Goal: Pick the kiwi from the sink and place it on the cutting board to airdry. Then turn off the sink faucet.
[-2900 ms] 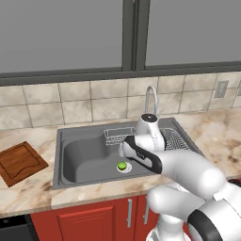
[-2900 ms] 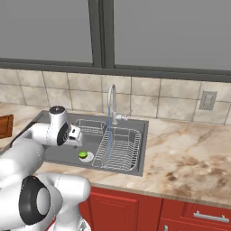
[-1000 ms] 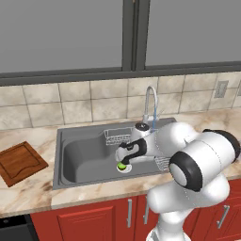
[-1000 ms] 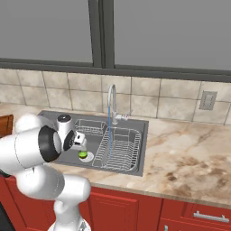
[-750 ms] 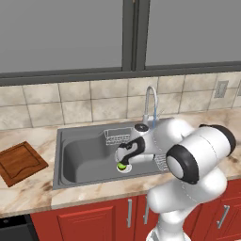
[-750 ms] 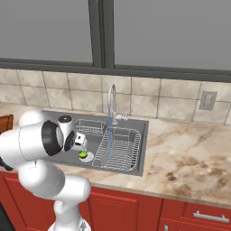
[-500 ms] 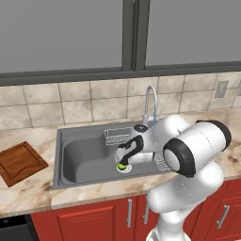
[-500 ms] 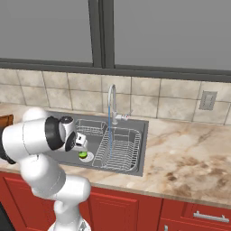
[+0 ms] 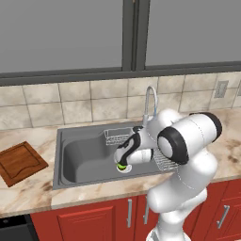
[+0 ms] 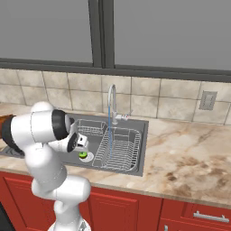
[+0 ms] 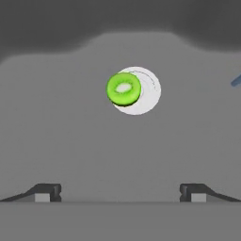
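I see the gripper (image 11: 120, 192) with its two fingers (image 11: 47, 192) spread wide and nothing between them, pointing down into the sink (image 9: 80, 155). In the hand view the kiwi (image 11: 123, 89) lies ahead of the fingertips, well apart from them and close to the midline between them, slightly toward the left finger; it rests on the basin floor, overlapping the left part of the round silver drain (image 11: 148, 92). In the left base view I see the gripper (image 9: 123, 156) low over the kiwi (image 9: 122, 166), which shows as a green spot just below the hand; in the right base view the kiwi (image 10: 83, 154) sits likewise just below the gripper (image 10: 80, 143), beside the wire rack (image 10: 118, 149). The faucet (image 10: 111, 104) stands behind the basin, beyond the fingers, with a thin blue stream of water (image 10: 108, 133) falling from its spout. The board (image 9: 21, 162) lies on the counter (image 9: 28, 193) left of the sink, well apart from the fingers.
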Controlling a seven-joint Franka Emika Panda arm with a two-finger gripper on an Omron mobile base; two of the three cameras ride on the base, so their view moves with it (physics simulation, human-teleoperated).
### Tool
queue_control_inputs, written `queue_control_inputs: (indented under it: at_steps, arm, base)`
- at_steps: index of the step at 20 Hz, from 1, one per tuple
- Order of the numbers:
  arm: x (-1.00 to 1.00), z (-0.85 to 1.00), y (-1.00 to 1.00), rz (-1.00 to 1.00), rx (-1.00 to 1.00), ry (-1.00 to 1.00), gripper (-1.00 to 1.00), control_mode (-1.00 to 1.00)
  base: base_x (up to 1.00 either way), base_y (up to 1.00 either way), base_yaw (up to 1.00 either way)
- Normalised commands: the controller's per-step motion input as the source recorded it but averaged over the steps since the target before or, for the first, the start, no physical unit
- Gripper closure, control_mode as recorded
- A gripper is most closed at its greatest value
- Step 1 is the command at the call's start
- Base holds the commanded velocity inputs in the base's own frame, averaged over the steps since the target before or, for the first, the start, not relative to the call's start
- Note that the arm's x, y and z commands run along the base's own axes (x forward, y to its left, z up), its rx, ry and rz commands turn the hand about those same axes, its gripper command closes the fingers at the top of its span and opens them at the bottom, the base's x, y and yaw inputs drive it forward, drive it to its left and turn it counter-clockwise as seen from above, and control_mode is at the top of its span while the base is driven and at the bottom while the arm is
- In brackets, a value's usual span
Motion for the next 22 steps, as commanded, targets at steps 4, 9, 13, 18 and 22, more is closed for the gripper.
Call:
queue_control_inputs:
  at_steps: [4, 9, 13, 18, 22]
  arm:
    - [0.17, -0.16, 0.00, 0.00, 0.00, 0.00, -1.00, -1.00]
    - [0.19, -0.18, 0.00, 0.00, 0.00, 0.00, -1.00, -1.00]
    - [0.17, -0.19, 0.00, 0.00, 0.00, 0.01, -1.00, -1.00]
    - [0.20, -0.19, 0.01, 0.00, 0.00, 0.01, -1.00, -1.00]
    - [0.18, -0.17, 0.02, 0.00, 0.00, 0.01, -1.00, -1.00]
  base:
    - [0.00, 0.00, 0.00]
    - [0.00, 0.00, 0.00]
    - [0.00, 0.00, 0.00]
    - [0.00, 0.00, 0.00]
    - [0.00, 0.00, 0.00]
